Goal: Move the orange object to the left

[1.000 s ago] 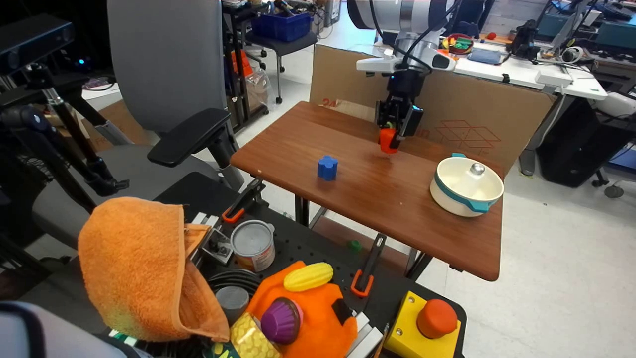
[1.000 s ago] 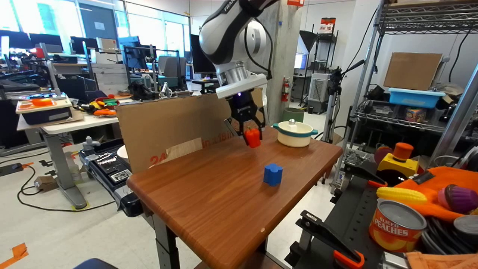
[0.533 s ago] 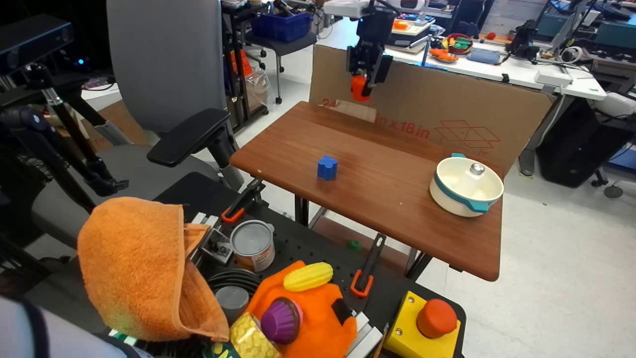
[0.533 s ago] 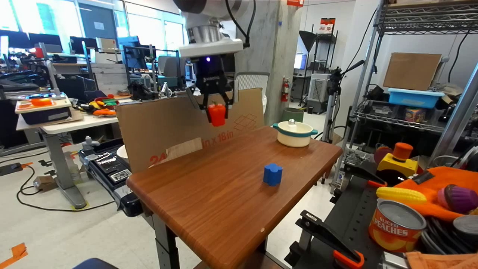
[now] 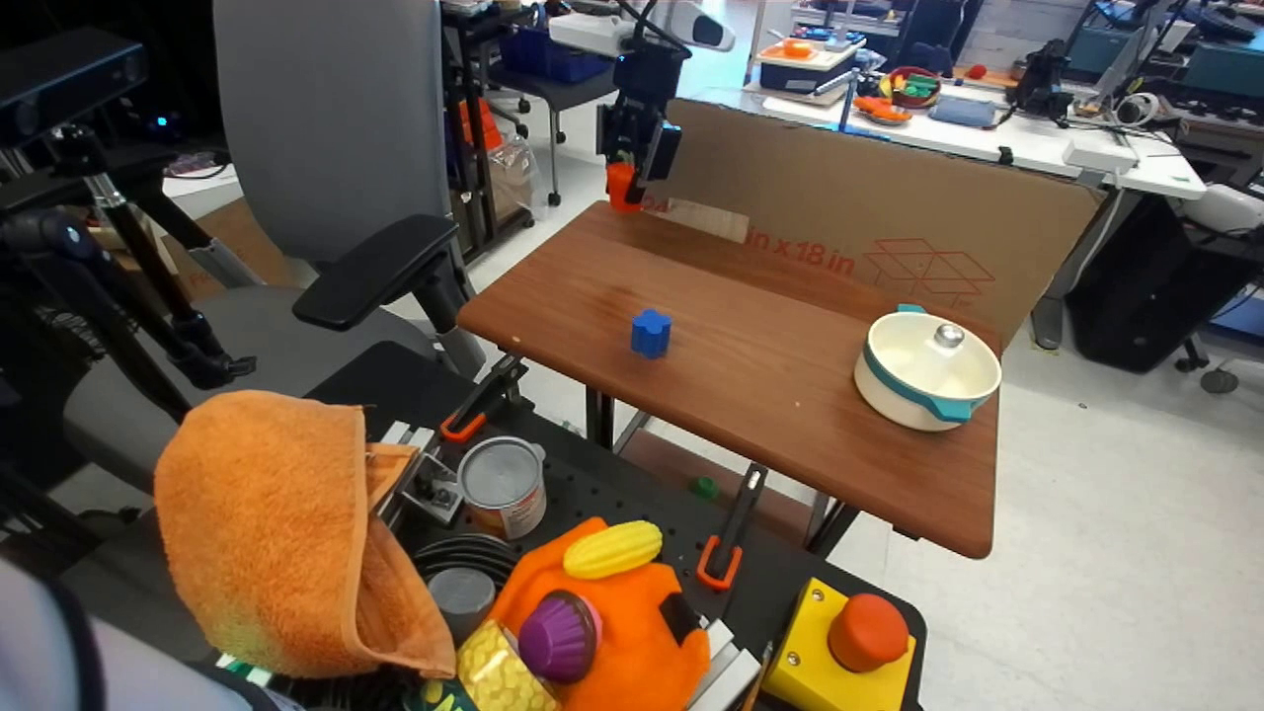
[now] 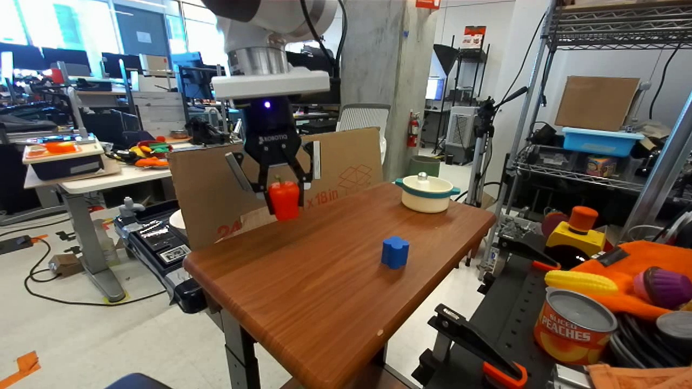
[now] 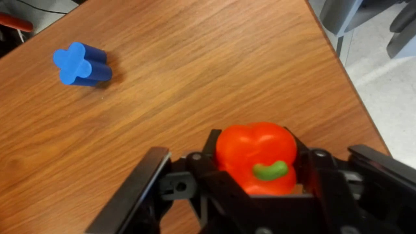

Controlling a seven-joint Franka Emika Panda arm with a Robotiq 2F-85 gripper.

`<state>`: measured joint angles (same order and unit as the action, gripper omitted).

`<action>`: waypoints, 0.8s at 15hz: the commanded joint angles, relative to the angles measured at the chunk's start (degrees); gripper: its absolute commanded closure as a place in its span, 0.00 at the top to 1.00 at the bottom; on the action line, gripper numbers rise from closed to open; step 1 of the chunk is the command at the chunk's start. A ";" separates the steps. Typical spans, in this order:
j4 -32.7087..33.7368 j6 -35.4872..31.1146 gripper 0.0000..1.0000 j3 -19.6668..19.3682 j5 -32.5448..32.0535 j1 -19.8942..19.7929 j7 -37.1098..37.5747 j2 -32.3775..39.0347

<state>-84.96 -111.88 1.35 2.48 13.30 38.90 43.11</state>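
Note:
The orange object is an orange-red toy bell pepper with a green stem. It shows in both exterior views (image 5: 622,186) (image 6: 284,201) and in the wrist view (image 7: 253,146). My gripper (image 6: 286,203) is shut on it, with one finger on each side. In the wrist view the fingers (image 7: 212,141) press against its sides. The pepper hangs upright above the brown table (image 5: 563,286), near the end by the grey office chair and the cardboard sheet. Its underside is hidden in the wrist view.
A blue flower-shaped block (image 5: 651,334) stands mid-table. A cream pot with teal handles (image 5: 923,375) stands at the far end. A cardboard sheet (image 6: 346,167) rises along the table's back edge. A black cart (image 5: 592,494) with clutter stands along the front side.
The gripper carried the pepper away from the pot, toward the chair end of the table. It rose first, then came lower in the last half second. The block and pot stayed still.

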 commanded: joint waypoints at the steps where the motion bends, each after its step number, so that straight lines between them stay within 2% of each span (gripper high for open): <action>1: -0.12 0.19 0.21 -0.20 -0.01 0.18 -2.28 2.95; 11: -0.85 -0.57 0.21 -0.79 0.09 0.29 -4.79 6.58; 12: -1.01 -0.82 0.59 -0.81 0.14 0.20 -4.89 6.50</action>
<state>-85.57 -111.89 1.21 2.43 13.33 35.15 49.31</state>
